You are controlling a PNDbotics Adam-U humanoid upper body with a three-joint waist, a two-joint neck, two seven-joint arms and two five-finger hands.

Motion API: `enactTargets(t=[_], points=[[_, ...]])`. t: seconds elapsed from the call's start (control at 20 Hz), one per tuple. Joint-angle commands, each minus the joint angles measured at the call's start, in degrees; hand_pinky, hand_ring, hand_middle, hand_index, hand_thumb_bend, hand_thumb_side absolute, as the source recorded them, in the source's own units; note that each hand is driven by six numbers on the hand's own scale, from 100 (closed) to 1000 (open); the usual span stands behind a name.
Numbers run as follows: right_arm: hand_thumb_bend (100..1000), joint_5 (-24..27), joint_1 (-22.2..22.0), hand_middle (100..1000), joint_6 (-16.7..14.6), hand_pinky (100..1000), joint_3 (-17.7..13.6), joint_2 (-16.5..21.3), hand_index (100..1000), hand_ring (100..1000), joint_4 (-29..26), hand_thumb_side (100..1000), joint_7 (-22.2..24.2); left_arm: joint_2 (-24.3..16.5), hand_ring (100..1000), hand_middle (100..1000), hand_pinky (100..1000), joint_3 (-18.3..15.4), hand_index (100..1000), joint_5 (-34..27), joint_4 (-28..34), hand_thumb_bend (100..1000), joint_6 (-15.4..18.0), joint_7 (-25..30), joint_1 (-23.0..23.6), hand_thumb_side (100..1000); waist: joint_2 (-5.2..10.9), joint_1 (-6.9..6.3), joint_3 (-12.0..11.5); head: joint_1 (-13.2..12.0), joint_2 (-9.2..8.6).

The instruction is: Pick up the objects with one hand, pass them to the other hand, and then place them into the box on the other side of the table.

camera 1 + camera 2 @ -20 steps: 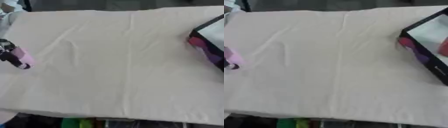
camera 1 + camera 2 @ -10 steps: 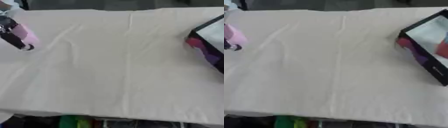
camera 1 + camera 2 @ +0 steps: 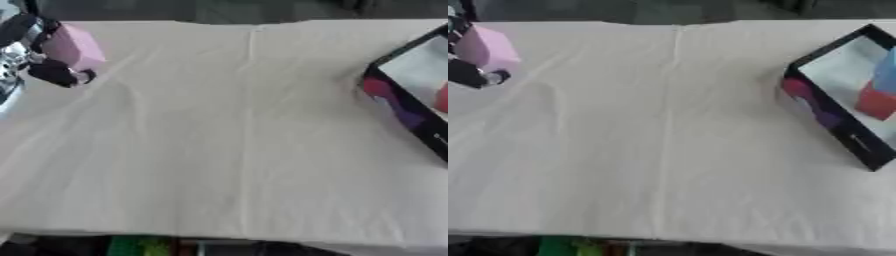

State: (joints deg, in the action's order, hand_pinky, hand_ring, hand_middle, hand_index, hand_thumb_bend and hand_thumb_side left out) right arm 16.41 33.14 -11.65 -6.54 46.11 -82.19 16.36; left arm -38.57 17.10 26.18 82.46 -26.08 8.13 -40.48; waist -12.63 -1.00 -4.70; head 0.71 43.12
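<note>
At the upper left my left hand (image 3: 37,59) is curled round a pink block (image 3: 73,46) and holds it up above the cream-covered table (image 3: 236,140). The black box (image 3: 846,134) lies at the right edge with its white inside showing. In it sit a red object (image 3: 875,101) and a blue one (image 3: 885,74). My right hand shows in neither view.
Shallow creases run across the cloth from the back edge toward the front. Something green (image 3: 140,247) shows below the table's front edge. The box's outer wall carries a pink and purple print (image 3: 389,102).
My left hand has lifted the pink block up and toward the back of the table. The view has also shifted.
</note>
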Motion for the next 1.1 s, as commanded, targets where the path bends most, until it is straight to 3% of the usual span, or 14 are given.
enactTargets(t=[0.05,0.2,0.5,0.75,1.1], points=[[100,0.25,2.44,1000,-0.35,1000,1.12,1.05,1000,1000,-2.91,171,2.02,1.8,616,574,699,-1.33,516,-0.49,0.9,100,4.06,-2.94,-0.86,100,1.11,0.1,-0.01,0.38,-0.8],[100,-0.52,4.39,1000,-0.7,1000,3.13,0.44,1000,1000,-3.46,100,4.29,4.52,604,566,699,-1.73,510,0.11,1.84,100,7.63,-5.25,-0.86,100,1.31,0.39,0.09,0.78,-1.04],[100,-4.41,7.66,1000,-4.29,1000,7.18,-1.17,1000,1000,-3.42,100,9.77,9.97,588,554,704,-1.67,505,3.1,1.96,100,14.33,-9.09,-1.09,100,1.78,0.9,0.14,2.09,-1.56],[100,-7.43,9.46,1000,-6.97,1000,9.3,-2.68,1000,1000,-2.91,100,13.49,15.15,567,537,699,-2.56,494,1.82,-1.25,100,17.43,-11.7,-0.65,100,2.08,1.29,0.19,2.62,-1.73],[100,-7.59,12.41,1000,-6.17,1000,13.38,-5.66,1000,1000,-0.71,138,14.82,19.71,558,531,689,-2.01,491,2.25,-2.86,100,23.77,-13.78,-0.49,100,2.3,1.53,0.48,3.06,-1.21]])
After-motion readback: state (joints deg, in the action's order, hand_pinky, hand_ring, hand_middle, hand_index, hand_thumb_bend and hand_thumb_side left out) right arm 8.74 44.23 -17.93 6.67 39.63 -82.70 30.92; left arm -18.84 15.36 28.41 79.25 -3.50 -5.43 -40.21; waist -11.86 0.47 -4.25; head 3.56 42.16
